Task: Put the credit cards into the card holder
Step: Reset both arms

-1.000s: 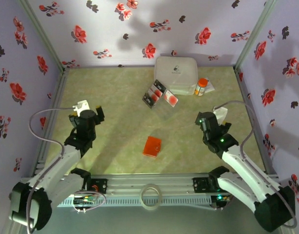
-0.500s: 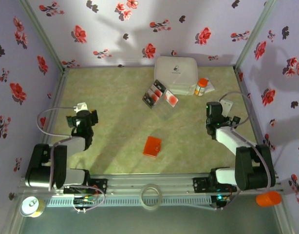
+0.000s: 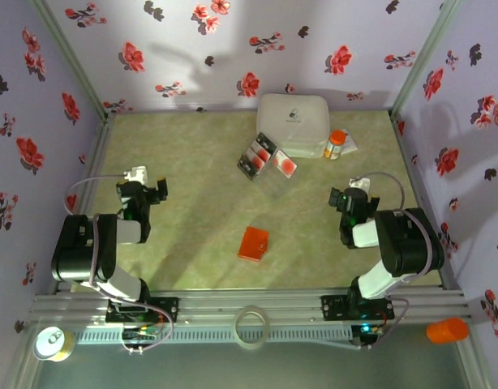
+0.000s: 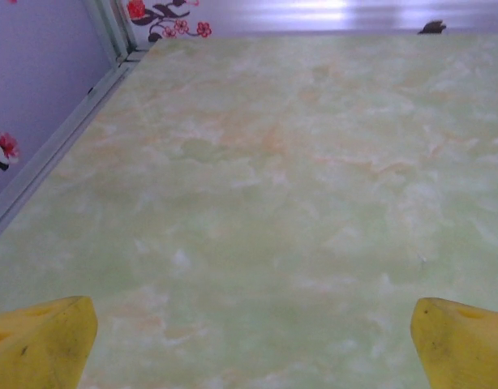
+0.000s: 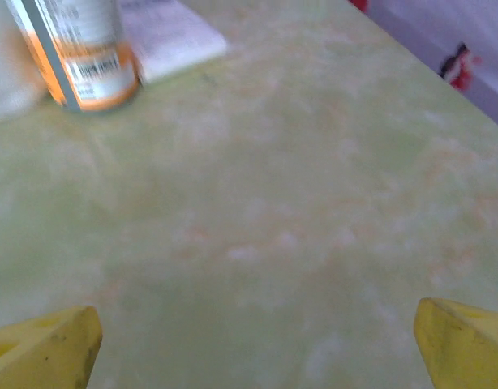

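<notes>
The card holder (image 3: 253, 243) lies well apart from the credit cards (image 3: 261, 156).

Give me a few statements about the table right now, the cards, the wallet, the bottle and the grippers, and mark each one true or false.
1. Both the left gripper and the right gripper are open and hold nothing. True.
2. The credit cards are inside the card holder. False: they lie out on the table next to the white box, well apart from the holder.
3. The card holder lies closed on the table between the two arms. True.
4. The pill bottle lies on its side. False: it stands upright beside the white box.
</notes>
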Controlling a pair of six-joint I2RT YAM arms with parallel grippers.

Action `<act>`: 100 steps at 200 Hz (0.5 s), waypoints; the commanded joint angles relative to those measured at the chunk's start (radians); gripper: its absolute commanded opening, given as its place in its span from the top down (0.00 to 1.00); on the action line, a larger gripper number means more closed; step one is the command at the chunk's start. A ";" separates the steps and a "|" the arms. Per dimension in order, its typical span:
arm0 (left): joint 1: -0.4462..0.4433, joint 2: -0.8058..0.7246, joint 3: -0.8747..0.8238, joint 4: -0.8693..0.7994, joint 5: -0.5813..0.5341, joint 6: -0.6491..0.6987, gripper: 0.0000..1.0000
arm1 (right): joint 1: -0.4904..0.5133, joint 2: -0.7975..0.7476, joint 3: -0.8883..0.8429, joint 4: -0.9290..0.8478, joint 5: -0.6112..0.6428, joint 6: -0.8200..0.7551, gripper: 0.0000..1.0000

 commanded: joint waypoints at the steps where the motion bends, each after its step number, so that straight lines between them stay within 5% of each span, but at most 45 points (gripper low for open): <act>1: 0.015 0.001 0.020 -0.020 0.059 0.003 0.00 | -0.070 -0.020 0.083 -0.027 -0.183 0.026 0.01; 100: 0.016 0.001 0.016 -0.013 0.064 0.006 0.00 | -0.067 -0.026 0.062 0.011 -0.202 0.006 0.01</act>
